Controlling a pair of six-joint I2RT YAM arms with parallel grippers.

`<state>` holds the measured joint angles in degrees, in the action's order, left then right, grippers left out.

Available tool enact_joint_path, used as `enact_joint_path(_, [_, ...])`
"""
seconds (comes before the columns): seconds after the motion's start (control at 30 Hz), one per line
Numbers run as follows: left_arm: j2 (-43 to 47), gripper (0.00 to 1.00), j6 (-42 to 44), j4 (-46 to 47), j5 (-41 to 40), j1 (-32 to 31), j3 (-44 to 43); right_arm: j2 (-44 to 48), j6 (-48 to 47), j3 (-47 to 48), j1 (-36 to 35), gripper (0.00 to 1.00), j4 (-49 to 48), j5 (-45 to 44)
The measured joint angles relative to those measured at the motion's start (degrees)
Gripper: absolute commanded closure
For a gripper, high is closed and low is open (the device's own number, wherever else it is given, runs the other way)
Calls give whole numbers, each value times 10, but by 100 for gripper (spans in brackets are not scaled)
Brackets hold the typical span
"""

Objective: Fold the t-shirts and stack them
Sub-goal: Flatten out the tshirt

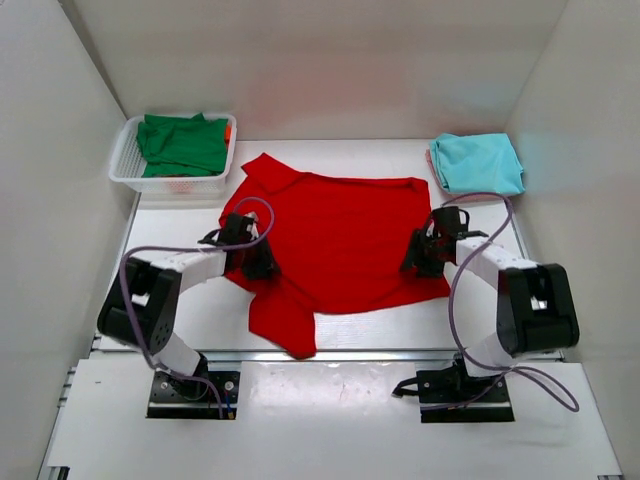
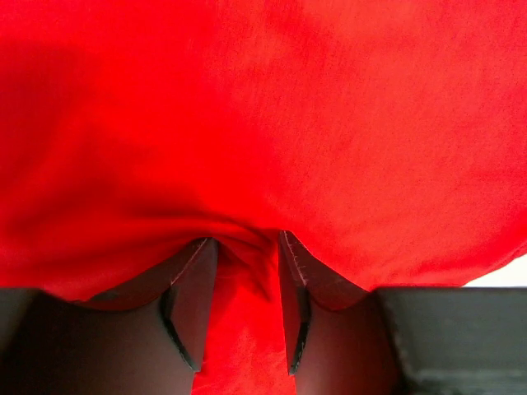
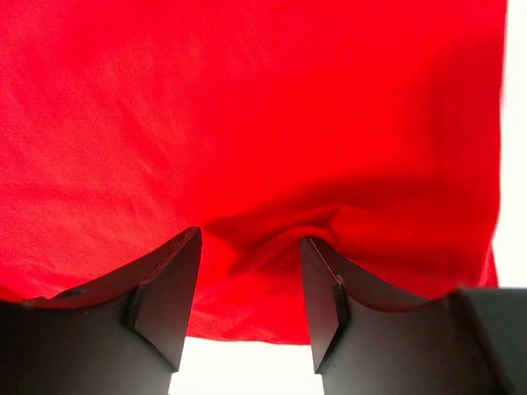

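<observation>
From above, the bright red cloth t-shirt (image 1: 335, 235) lies spread across the middle of the white surface (image 1: 200, 312). My left tool (image 1: 250, 256) is at its left edge and my right tool (image 1: 421, 256) at its right, paired, I judge, to lift a fold evenly. The left wrist view shows the left tool part open around a red fold. The right wrist view shows the right tool part open around a pucker near the hem.

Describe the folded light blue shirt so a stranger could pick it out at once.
On the white table, look to the far right corner. There lies the teal t-shirt, folded into a neat square. The red t-shirt is spread open mid-table and the green t-shirt sits in the basket far left; only this one is pale blue.
</observation>
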<state>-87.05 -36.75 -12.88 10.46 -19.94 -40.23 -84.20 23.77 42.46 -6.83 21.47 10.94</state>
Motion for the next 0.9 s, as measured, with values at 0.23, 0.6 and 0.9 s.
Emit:
enact_joint_path(0.23, [-56,49,30,-6,9,15,-66,-86,-25,89,5,49,-10,0])
enact_joint_path(0.6, [247,46,62,-139,8,31,-40,55,-45,85,-10,45,55,-35])
enact_joint_path(0.9, [368,48,45,-225,-17,-36,92,180,-45,-17,47,45,99,-42])
